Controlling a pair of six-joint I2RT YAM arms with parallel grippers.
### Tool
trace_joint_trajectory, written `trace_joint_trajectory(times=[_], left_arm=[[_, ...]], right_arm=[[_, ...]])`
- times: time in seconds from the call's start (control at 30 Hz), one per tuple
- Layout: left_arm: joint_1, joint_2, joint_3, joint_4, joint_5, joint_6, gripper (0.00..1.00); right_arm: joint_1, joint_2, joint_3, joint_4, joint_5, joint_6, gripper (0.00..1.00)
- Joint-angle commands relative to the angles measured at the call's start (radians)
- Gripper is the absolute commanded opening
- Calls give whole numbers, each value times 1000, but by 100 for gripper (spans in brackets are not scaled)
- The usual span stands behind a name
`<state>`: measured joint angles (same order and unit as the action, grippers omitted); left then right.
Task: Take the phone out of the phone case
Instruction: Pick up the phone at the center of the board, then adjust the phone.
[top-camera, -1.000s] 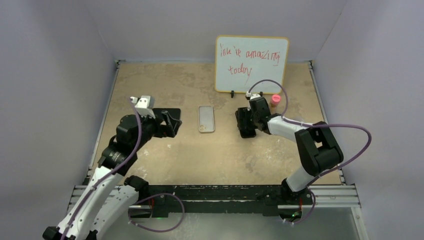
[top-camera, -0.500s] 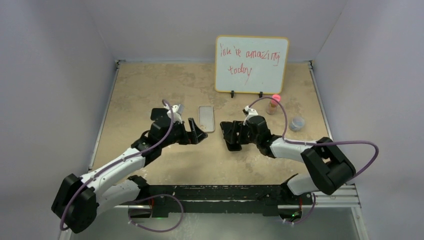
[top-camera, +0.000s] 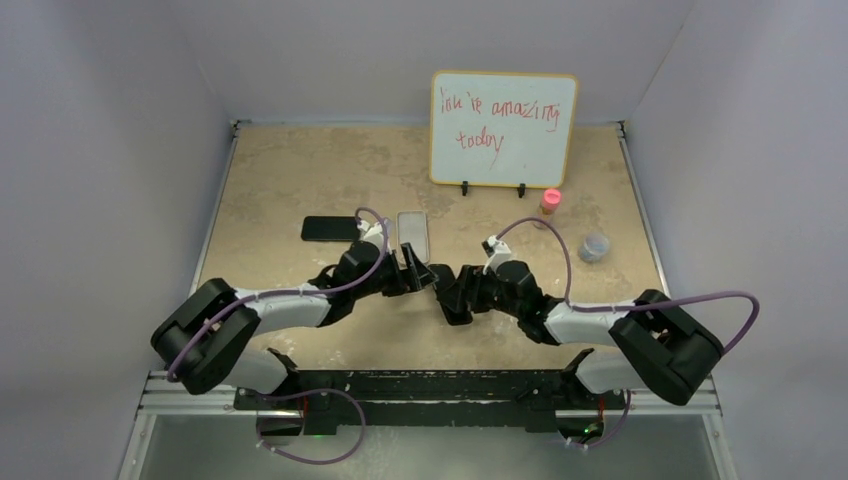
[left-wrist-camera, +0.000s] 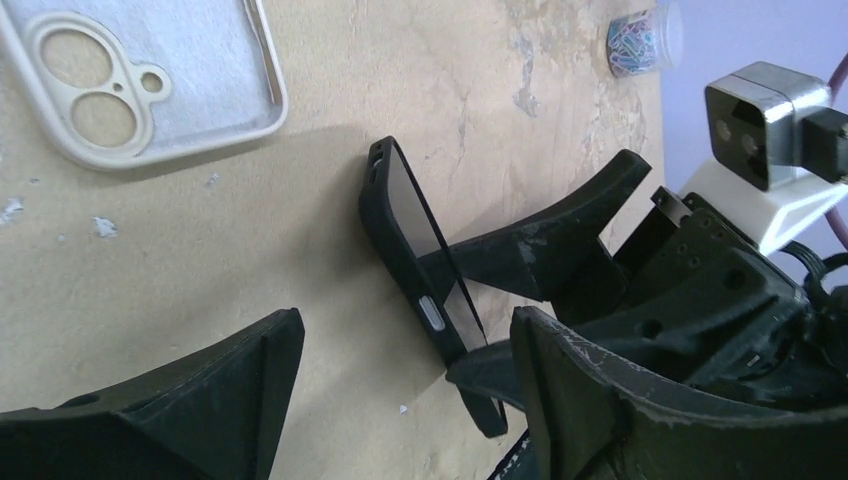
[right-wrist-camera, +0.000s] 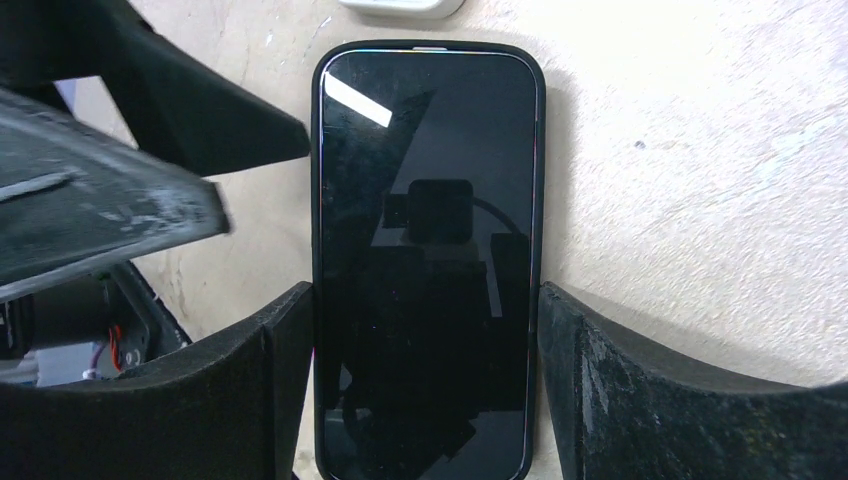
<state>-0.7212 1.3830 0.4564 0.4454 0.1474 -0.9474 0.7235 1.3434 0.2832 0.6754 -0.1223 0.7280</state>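
The black phone in its black case (right-wrist-camera: 425, 200) is held between my right gripper's (right-wrist-camera: 425, 300) fingers, screen facing the right wrist camera. In the left wrist view the phone (left-wrist-camera: 400, 230) stands on its long edge, tilted, just above the table. My left gripper (left-wrist-camera: 400, 350) is open, with its jaws wide apart right beside the phone's lower end and not touching it. In the top view the two grippers meet at the table's near middle, the left (top-camera: 415, 272) and the right (top-camera: 452, 295).
An empty white phone case (top-camera: 412, 237) lies just beyond the grippers; it also shows in the left wrist view (left-wrist-camera: 140, 80). A flat black rectangle (top-camera: 330, 228) lies to the left. A whiteboard (top-camera: 503, 128), a pink-capped bottle (top-camera: 550, 201) and a paper-clip jar (top-camera: 594, 246) stand at the back right.
Both arms have swung inward and nearer, and the grippers now meet at the near middle. The right gripper carried the phone along. The left gripper moved off the flat black rectangle.
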Motion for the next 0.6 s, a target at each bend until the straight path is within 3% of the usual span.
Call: trace_joint_trajectory(times=[0.0, 0.17, 0.3, 0.5, 0.57], left_arm=[[-31, 54, 27, 140, -37, -54, 76], [-64, 120, 31, 188, -43, -83, 69], [-76, 188, 28, 268, -12, -119, 56], [-77, 164, 2, 332, 12, -111, 17], [-75, 110, -13, 315, -12, -87, 5]], right_arm=[[37, -33, -25, 44, 33, 38, 0], [73, -44, -35, 74, 68, 28, 0], [100, -46, -47, 121, 90, 22, 0], [106, -89, -68, 163, 90, 9, 0], [106, -125, -76, 161, 90, -2, 9]])
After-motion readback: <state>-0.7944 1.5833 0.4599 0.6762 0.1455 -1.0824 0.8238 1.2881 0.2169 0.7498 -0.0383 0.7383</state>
